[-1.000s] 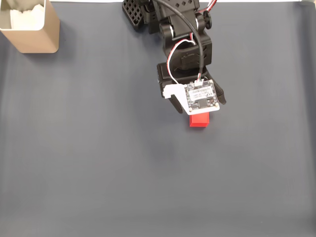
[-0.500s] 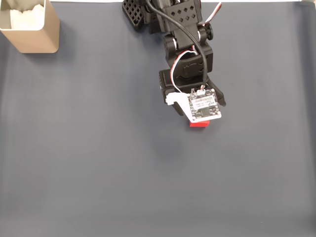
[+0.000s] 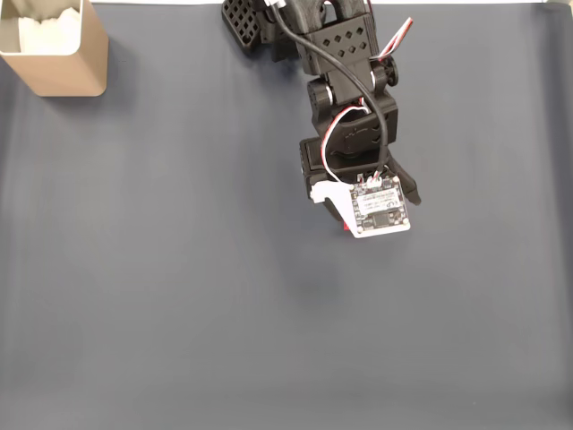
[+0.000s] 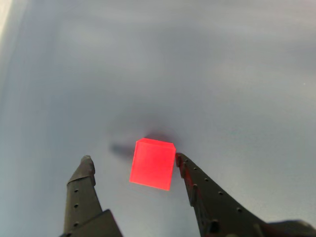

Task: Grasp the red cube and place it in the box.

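In the wrist view the red cube (image 4: 153, 164) lies on the grey mat between the two dark fingers of my gripper (image 4: 133, 159). The gripper is open, the cube sits close against the right finger (image 4: 197, 185), and a gap separates it from the left finger (image 4: 84, 185). From the fixed view, the arm (image 3: 345, 98) reaches down from the top edge and its wrist circuit board (image 3: 380, 210) covers nearly all of the cube; only a red sliver (image 3: 346, 227) peeks out at the board's left edge. The tan box (image 3: 58, 67) stands in the far top-left corner with white material inside.
A dark grey mat (image 3: 179, 287) covers the whole table. The arm's black base (image 3: 246, 27) sits at the top middle. A wide stretch of mat separates the gripper from the box.
The arm has reached further down and slightly right in the fixed view. The circuit board now covers the cube, which showed clearly below it a second ago. The cube has stayed put.
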Available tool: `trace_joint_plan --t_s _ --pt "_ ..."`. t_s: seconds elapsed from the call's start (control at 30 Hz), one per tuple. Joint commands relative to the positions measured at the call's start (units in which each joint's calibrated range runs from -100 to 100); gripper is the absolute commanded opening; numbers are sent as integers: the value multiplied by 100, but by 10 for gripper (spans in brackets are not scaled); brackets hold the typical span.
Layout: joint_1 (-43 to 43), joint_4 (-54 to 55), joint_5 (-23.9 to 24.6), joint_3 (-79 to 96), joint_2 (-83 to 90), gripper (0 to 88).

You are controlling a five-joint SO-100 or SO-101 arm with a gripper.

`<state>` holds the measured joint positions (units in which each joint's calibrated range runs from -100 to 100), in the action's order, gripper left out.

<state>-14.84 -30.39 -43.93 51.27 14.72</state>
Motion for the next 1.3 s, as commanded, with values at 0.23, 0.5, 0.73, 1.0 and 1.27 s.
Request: trace_joint_plan --t_s 0.23,0.5,0.73,1.0,1.27 --pt "-65 55 230 -282 -68 378" --pt "-86 -51 274 -227 -77 374" --pt "-129 -51 322 -227 -86 372" --pt "-207 -133 464 -236 -112 365" --pt "-228 -150 611 -254 -129 336"
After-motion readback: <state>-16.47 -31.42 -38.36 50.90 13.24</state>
